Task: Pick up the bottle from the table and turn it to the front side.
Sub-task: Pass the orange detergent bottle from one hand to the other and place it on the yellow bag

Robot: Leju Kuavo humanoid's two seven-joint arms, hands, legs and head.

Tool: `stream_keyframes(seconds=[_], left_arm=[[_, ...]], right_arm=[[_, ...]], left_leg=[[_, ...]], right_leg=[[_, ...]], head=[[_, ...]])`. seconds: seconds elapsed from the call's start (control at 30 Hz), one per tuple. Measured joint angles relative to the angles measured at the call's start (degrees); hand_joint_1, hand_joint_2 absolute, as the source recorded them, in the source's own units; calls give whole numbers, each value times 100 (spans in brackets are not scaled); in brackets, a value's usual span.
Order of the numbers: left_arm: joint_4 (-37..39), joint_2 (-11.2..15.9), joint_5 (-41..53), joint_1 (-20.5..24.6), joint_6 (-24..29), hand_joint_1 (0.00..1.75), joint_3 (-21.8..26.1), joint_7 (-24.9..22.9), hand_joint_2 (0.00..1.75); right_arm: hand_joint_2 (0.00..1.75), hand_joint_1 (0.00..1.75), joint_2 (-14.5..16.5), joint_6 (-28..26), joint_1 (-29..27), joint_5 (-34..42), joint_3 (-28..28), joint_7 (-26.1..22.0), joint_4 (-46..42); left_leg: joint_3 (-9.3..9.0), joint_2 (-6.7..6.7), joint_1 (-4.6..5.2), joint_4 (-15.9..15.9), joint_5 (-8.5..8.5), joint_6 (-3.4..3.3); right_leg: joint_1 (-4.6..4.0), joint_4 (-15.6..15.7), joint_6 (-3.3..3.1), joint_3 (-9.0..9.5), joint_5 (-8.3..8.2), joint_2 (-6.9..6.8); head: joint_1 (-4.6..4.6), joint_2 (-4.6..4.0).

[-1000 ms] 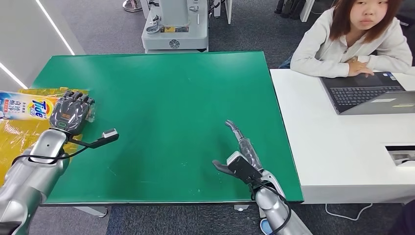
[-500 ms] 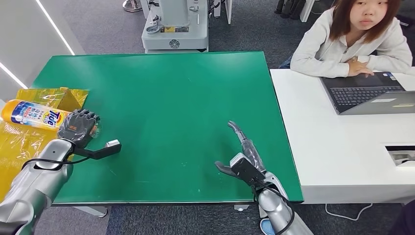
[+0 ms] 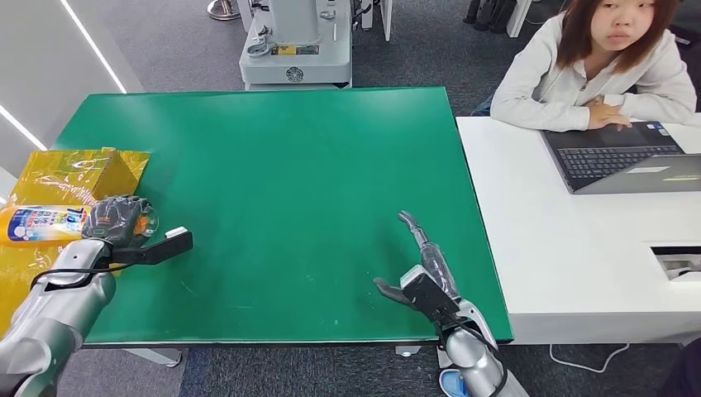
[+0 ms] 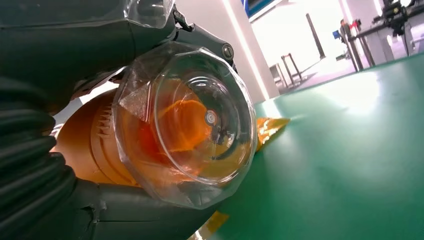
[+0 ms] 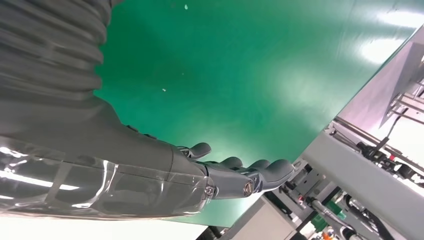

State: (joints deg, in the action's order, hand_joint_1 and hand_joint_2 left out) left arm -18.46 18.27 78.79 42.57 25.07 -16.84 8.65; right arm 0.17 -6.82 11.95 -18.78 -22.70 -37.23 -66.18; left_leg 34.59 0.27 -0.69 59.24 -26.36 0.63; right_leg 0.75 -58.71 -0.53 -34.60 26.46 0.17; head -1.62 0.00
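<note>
Left hand [image 3: 116, 220] grips the bottle [image 3: 41, 224] near its cap end, fingers wrapped around it. Bottle lies roughly level, pointing out past the left edge of the green tabletop [image 3: 281, 165], label with blue and white print facing up toward the head camera. Bottle body is orange; it hangs over the yellow tape-covered box at the tabletop's left side (touching the box or not, cannot tell). In the left wrist view the bottle's clear cap [image 4: 192, 125] faces the camera, orange showing through it, dark fingers [image 4: 75, 45] closed above and below.

Right hand [image 3: 423, 273] holds nothing, fingers stretched out and apart, thumb off to the side. It sits over the tabletop's near right part, close to the front edge, well apart from the bottle. Right wrist view shows those fingers [image 5: 240, 172] extended above the green surface, not touching anything visible.

Beside the green tabletop on the right stands a white desk [image 3: 537, 248] with an open laptop [image 3: 620, 157]. A person [image 3: 603, 66] in a light top sits behind it, arms resting at the laptop. A grey machine base [image 3: 295, 41] stands on the floor beyond the tabletop's far edge.
</note>
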Motion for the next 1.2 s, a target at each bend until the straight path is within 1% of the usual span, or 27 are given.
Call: stream_keyframes(seconds=[0.03, 0.17, 0.3, 0.5, 0.63, 0.83, 0.93, 1.07, 1.13, 1.2], left_arm=[[12, -1, -13, 0, -39, 175, 27, 14, 175], [49, -15, -25, 2, -151, 0, 86, 43, 175], [72, -59, -25, 0, -272, 0, 137, 45, 175], [78, -142, -43, -20, -249, 0, 170, 107, 175], [88, -219, -209, -97, -102, 0, 229, 233, 175], [89, -415, -596, -283, 180, 0, 478, 488, 175], [89, -518, -735, -330, 224, 0, 637, 561, 175], [89, -587, -763, -345, 229, 0, 751, 587, 175], [89, -614, -926, -348, 244, 0, 799, 699, 175], [81, -675, -1392, -354, 294, 0, 943, 1022, 175]], right_arm=[[175, 0, -5, -3, -23, 0, 7, 3, -27], [175, 0, -24, -8, -84, 0, 20, 13, -109], [175, 0, -49, -10, -144, 0, 32, 17, -172], [175, 0, -55, -13, -171, -37, 37, 86, -225], [175, 0, -55, -20, -169, -57, 49, 125, -239], [175, 0, -55, -17, -125, -55, 146, 145, -258], [175, 0, -55, -12, -93, -50, 182, 163, -257], [175, 0, -55, -10, -89, -50, 198, 175, -256], [175, 0, -55, -4, -90, -50, 203, 175, -256], [175, 0, -55, 7, -93, -48, 217, 176, -256]], left_leg=[[0, 0, 0, 0, 0, 0], [-1, 0, 0, 0, 0, 0], [0, -1, 0, 0, 0, 0], [0, 0, 0, 0, 0, 0], [0, -1, 0, 0, 0, 0], [0, -1, 1, 0, 0, 0], [0, -2, 1, 0, 0, 0], [0, -2, 1, 0, 0, 0], [-1, -2, 0, 0, 0, 0], [-1, -3, 0, 0, 0, 0]], right_leg=[[0, 0, 0, 0, 0, 0], [0, 0, 0, 0, 0, 0], [0, 0, 0, 0, 0, -1], [0, 0, 0, 1, 0, -1], [1, 0, 0, 1, 0, -1], [1, 0, 0, 2, 0, -2], [1, 0, 0, 3, 0, -3], [1, 0, 0, 3, 0, -3], [0, 0, 0, 2, 0, -3], [0, 0, 0, 1, 0, -3]], head=[[0, 0], [-1, 0], [-1, 0], [-1, 0], [-1, 0], [0, 1], [0, 0], [-1, 0], [-1, 0], [-2, 0]])
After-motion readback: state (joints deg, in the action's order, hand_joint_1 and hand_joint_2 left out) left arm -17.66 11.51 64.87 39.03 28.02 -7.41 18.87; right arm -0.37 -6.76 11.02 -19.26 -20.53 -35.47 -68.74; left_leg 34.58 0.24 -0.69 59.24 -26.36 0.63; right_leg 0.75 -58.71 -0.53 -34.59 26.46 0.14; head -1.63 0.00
